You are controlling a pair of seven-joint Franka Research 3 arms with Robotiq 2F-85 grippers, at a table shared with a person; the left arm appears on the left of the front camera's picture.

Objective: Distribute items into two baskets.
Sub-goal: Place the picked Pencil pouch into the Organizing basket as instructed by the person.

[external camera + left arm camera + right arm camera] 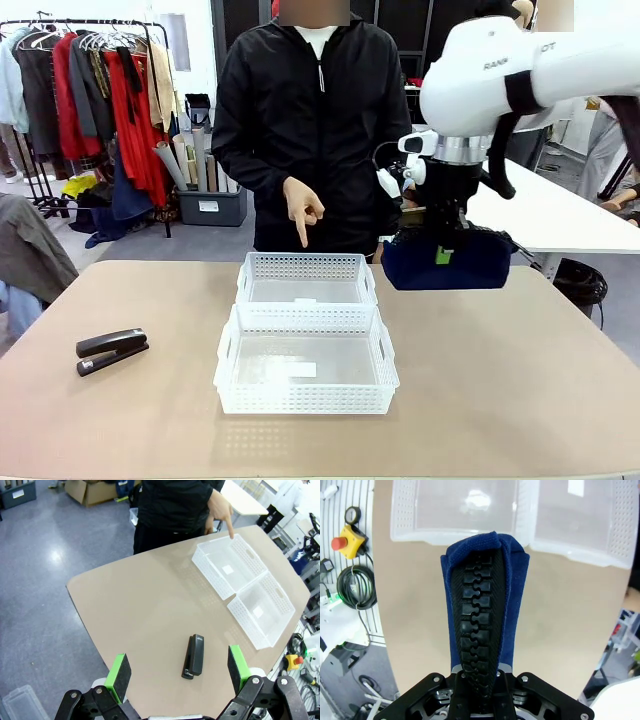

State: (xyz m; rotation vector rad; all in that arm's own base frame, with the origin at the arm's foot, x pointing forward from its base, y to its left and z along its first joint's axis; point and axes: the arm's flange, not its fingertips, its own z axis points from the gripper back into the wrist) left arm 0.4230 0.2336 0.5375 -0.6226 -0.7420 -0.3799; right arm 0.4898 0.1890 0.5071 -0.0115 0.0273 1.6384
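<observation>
Right end effector [441, 254] grips the pouch [478, 268], long axis nine-to-three, far basket [306, 267] seemingly just at nine o'clock.

You are looking at a plain tan surface [500, 380]. At its eight o'clock the stapler [112, 351] is showing solid black. At centre, the near basket [305, 405] and, at its twelve o'clock, the far basket [305, 266] are both showing white, with dotted lattice walls and cloudy translucent bottoms. At two o'clock the pouch [480, 270] is showing navy blue, its zip [479, 630] black. The left gripper [178, 671] is showing black with bright green pads [119, 672].
</observation>
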